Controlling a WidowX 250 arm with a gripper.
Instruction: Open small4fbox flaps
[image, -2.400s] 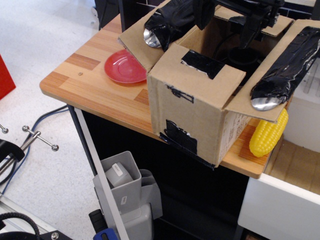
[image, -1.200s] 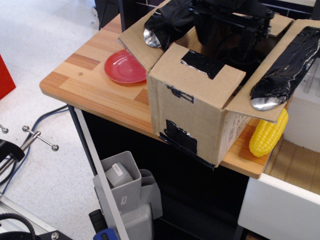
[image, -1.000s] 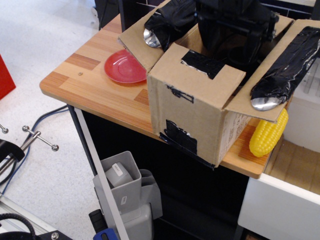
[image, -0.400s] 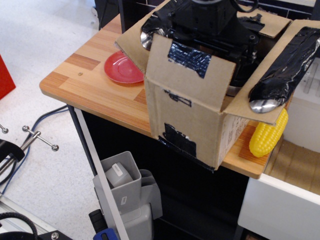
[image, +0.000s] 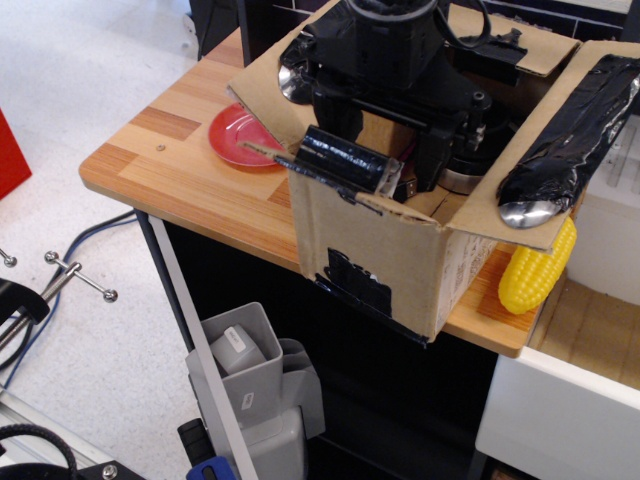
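Note:
The brown small4fbox (image: 385, 255) stands at the table's front edge, black tape patches on its near side. My black gripper (image: 384, 160) reaches down into its open top, two fingers spread with bare cardboard showing between them, just behind the near flap (image: 340, 158). That flap, with black tape on it, is tipped outward toward the camera, still slanting up. The left flap (image: 262, 92) and the right flap (image: 570, 130) lie folded out, each bearing a black-wrapped weight. The back flap (image: 535, 45) stands open behind the arm.
A red plate (image: 232, 137) lies on the wooden table (image: 165, 170) left of the box. A yellow corn cob (image: 537, 265) rests under the right flap at the table's right edge. A white bin (image: 612, 220) stands to the right.
The gripper came down into the box and forward. The near flap swung from lying over the opening to upright, then outward toward the camera. The box shifted slightly.

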